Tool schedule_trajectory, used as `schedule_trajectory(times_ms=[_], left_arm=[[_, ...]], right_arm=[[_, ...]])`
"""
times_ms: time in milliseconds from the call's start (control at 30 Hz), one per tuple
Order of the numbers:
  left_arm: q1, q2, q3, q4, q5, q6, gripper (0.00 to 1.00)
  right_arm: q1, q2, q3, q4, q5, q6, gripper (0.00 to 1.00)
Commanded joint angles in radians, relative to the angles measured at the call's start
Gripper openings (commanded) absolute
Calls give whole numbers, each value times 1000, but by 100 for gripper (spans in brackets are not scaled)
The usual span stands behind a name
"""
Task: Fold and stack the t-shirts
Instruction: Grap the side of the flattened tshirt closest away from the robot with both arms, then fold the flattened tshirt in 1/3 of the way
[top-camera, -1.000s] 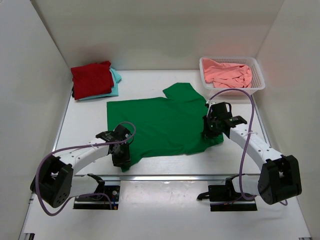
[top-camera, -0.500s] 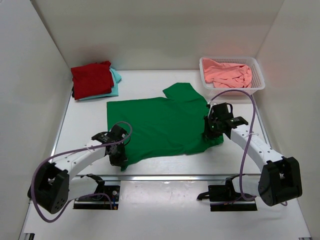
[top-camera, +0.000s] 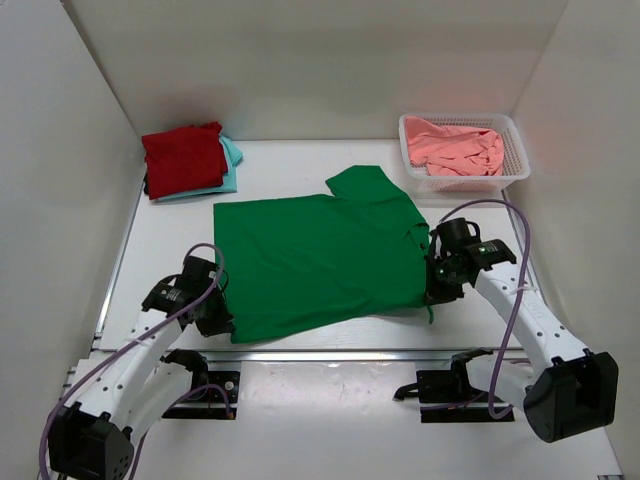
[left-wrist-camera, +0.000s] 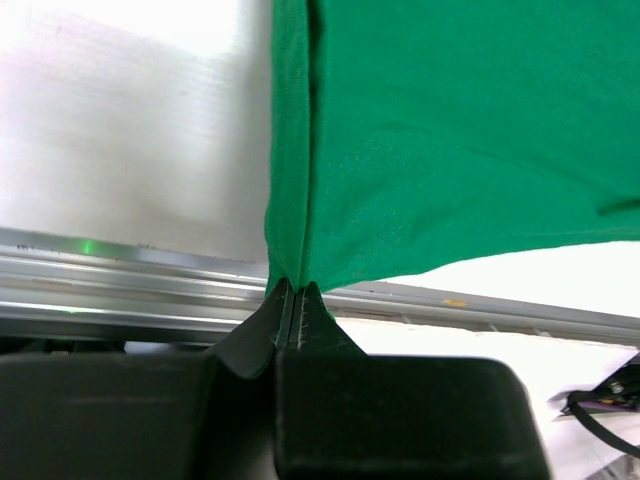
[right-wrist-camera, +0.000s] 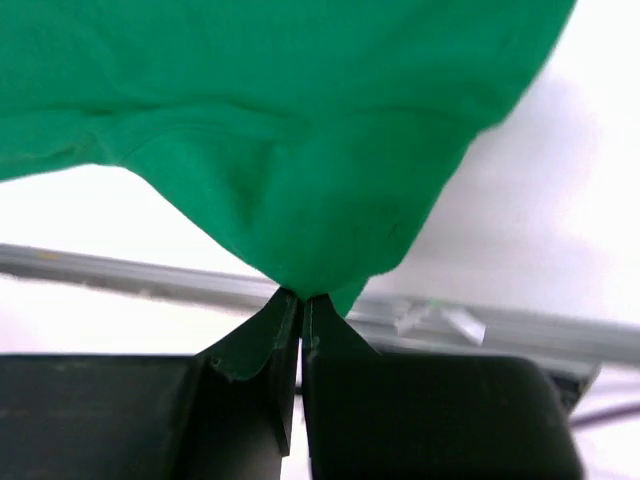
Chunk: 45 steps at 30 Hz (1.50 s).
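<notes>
The left gripper (left-wrist-camera: 291, 292) and right gripper (right-wrist-camera: 300, 300) each clamp the green shirt's (top-camera: 320, 262) near edge (one per side), likely to fold it.

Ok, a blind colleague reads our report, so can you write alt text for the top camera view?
A green t-shirt lies spread on a white table, its near corners pinched by the left gripper and right gripper. Far left, a folded red shirt sits on a turquoise shirt; far right, a basket holds a pink shirt.
</notes>
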Motion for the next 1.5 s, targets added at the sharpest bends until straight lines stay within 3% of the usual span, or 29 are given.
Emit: schedule_trajectory(times_ms=[0,200,567,1067,1333,1467], left_arm=[[2,-21,2,-17,13,-33,0],[18,-44,9,-16,-4,-62,0],[111,-36,55,96,-34,-137,0],[266,194,105,268,-56,-125,0],[281,246,234,189,-53,-117,0],[267,113,185,49,-47,-178,0]], right_arm=[[0,-21,60,-136,-8,20,1],[-61,-44,79,-155,-51,-17,0],[-119,146,243,-19,-84,-64,0],[-137,354,322,46,-128,-64,0],[-149,446,430,14,-119,-61,0],[-109,400,387,1,-122,-61,0]])
